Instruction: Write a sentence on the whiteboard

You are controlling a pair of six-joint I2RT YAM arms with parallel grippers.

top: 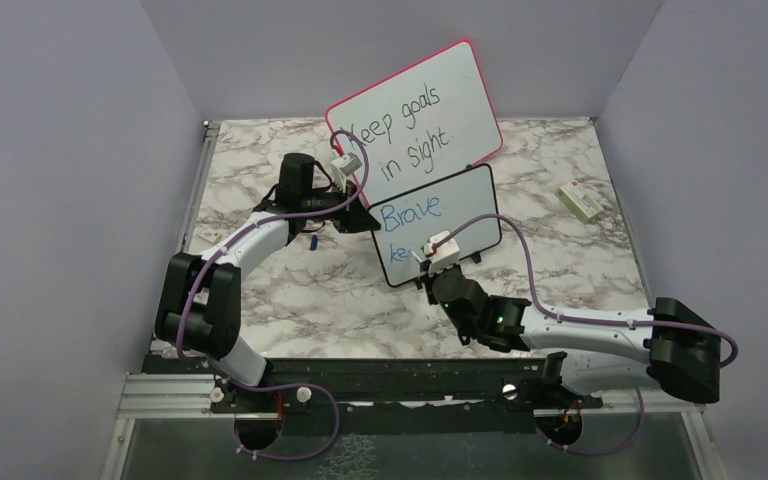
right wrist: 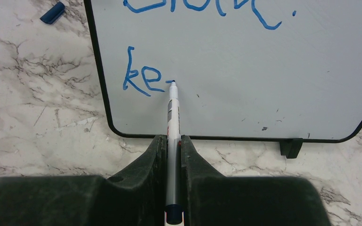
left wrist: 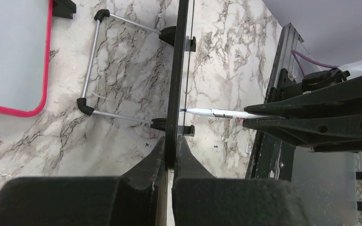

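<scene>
- At the front edge of the table, a metal rail (top: 390,378) with both arm bases bolted to it.
- Just beyond, bare marble-patterned table (top: 340,310) between the two arms, reaching to the foot of the whiteboard.
- Right claw (right wrist: 172,146) clamped on a marker (right wrist: 173,106), one finger pressed to each side of the barrel, tip touching the lower left of the writing face.
- Whiteboard (top: 460,215), black-framed with rounded corners, standing tilted back on small black feet at mid-table, a wire stand behind it.
- Sentence (top: 412,211) in blue: "Brave." on the upper row, and on the lower row "ke" plus a short stroke at the marker tip. Rest of the lower row and the right half blank.
- Left claw (left wrist: 172,150) closed tight on the whiteboard's left edge, the frame pinched edge-on between its two fingers.
- Blue cap (top: 314,241) lying on the marble just left of the whiteboard, beneath the left arm.
- Open marble to the right of the whiteboard as far as a white block (top: 580,202) near the table's right edge, well apart from both arms.
- Farther back, a larger pink-framed board (top: 420,110) leaning at a tilt, with "Keep goals in sight." in black. Impossible to tell whether it touches the whiteboard's top edge.
- Plain lilac walls (top: 60,150) closing in on the left, back and right, tight against the table's edges.
</scene>
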